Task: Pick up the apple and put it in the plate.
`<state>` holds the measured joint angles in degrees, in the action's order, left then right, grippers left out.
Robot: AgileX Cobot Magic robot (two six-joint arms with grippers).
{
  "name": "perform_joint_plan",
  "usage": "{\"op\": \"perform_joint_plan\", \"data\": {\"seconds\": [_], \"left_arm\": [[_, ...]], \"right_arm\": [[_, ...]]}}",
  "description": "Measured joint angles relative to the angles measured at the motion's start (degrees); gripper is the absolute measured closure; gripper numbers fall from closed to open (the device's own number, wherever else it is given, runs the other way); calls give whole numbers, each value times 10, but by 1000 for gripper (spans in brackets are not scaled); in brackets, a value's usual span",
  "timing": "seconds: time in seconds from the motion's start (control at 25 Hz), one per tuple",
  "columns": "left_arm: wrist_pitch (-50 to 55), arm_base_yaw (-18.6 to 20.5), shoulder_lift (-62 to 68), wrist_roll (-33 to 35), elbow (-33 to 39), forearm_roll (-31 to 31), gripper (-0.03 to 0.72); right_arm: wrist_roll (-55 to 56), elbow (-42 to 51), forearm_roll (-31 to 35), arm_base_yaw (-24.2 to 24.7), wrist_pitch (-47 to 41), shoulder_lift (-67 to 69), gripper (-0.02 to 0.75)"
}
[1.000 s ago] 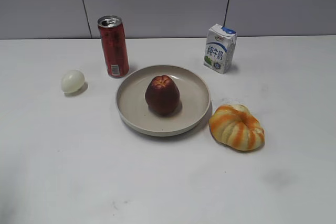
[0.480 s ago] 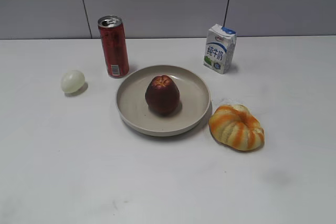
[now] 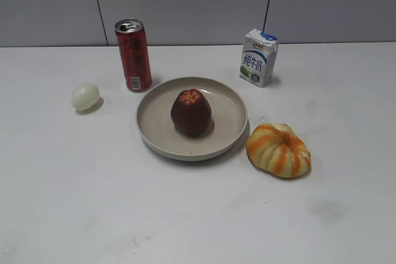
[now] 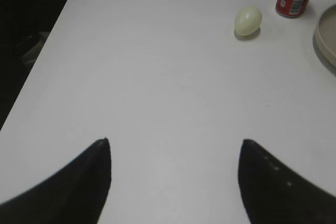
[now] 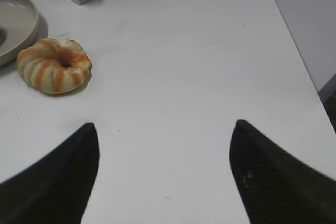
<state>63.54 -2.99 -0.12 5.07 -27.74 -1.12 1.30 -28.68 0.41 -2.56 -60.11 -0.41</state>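
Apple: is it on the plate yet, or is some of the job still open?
Done: the apple stands upright inside the plate. In hand: nothing; the left gripper and right gripper both have their jaws spread over bare table, away from the plate. Left: nothing that shows.

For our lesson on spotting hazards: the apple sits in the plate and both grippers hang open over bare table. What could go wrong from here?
1. The apple stands upright on the plate; a knock might roll it.
2. The can stands close to the plate's rim, so a returning left gripper could topple it.
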Motion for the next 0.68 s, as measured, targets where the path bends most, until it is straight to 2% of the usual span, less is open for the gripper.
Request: {"op": "perform_joint_plan", "data": {"seconds": [0.68], "left_arm": [[-8, 0, 0, 0, 2, 1, 116]], "right_arm": [[0, 0, 0, 0, 0, 0, 153]]}}
